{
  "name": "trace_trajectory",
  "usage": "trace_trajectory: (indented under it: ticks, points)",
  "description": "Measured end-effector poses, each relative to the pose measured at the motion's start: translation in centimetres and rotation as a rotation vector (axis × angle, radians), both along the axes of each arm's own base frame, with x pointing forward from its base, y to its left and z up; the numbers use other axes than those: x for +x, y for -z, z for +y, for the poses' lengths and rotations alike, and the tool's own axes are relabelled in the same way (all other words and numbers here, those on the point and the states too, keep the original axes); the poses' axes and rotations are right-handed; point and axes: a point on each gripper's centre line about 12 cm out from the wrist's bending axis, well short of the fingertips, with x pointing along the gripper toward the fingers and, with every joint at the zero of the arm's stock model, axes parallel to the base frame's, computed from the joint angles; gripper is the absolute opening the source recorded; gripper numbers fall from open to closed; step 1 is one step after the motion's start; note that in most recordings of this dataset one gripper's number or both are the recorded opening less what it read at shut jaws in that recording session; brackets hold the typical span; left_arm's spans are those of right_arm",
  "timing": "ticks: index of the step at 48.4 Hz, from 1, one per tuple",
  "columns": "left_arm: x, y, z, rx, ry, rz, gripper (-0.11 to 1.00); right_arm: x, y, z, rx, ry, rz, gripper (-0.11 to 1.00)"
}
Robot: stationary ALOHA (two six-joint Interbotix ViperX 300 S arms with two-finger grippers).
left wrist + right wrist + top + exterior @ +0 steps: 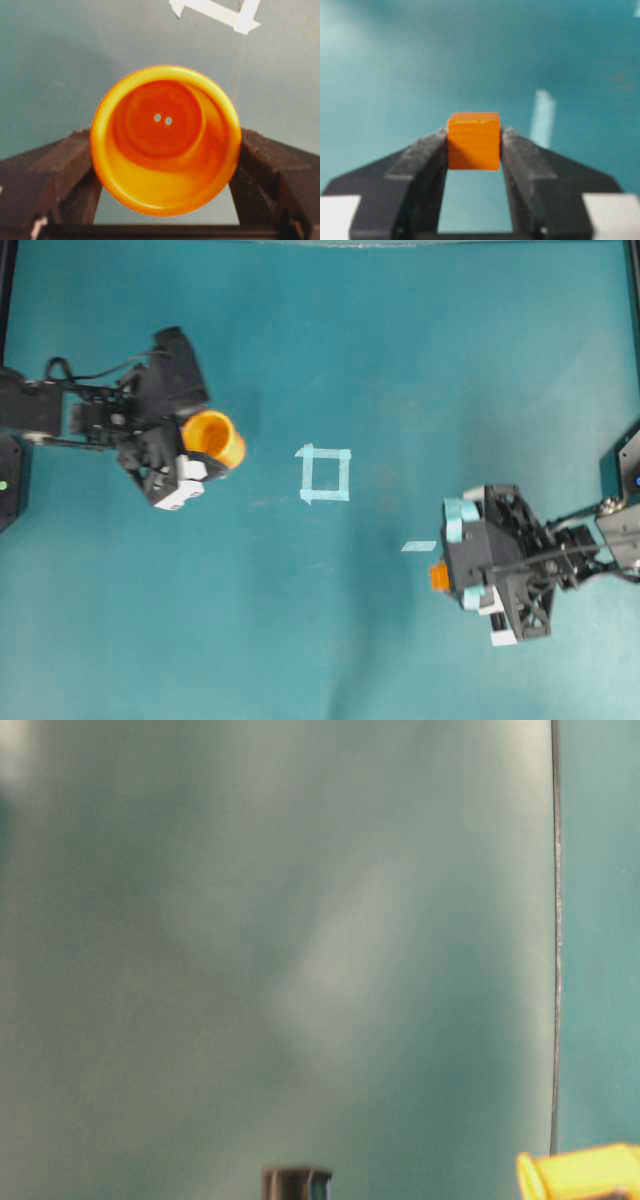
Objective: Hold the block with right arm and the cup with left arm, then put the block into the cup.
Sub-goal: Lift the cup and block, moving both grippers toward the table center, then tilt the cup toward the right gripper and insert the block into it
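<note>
Overhead view: two pincers, left (212,452) clasping one cup (215,437), right (450,578) clasping one block (438,577)

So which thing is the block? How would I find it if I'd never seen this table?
Start at the tape square in the middle of the teal table, then look toward the black arm on the right with light blue tape. Its tool pinches the block between two dark fingers. The block is a tiny orange cube with flat sides, unlike the round, hollow orange cup the other arm holds.
</note>
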Motion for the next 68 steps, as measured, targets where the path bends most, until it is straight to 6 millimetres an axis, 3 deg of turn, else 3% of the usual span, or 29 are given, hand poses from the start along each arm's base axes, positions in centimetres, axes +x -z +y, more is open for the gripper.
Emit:
trace_trajectory:
  ticks: [18, 27, 50, 68]
  points:
    - [7.2, -1.3, -1.1, 0.093, 0.135, 0.088, 0.69, 1.8, -3.4, -4.4, -0.101, 0.057, -0.118, 0.40]
    - [9.6, -2.2, -1.9, 0.120, 0.184, 0.055, 0.69, 2.7, -4.5, -5.6, -0.140, 0.057, -0.176, 0.40]
    - [12.2, -3.3, -4.1, 0.136, 0.250, -0.033, 0.69, 5.1, -7.3, -7.9, -0.107, 0.035, -0.465, 0.40]
    - [13.3, -4.0, -4.9, 0.170, 0.302, -0.059, 0.69, 5.6, -8.5, -8.8, -0.049, 0.026, -0.629, 0.40]
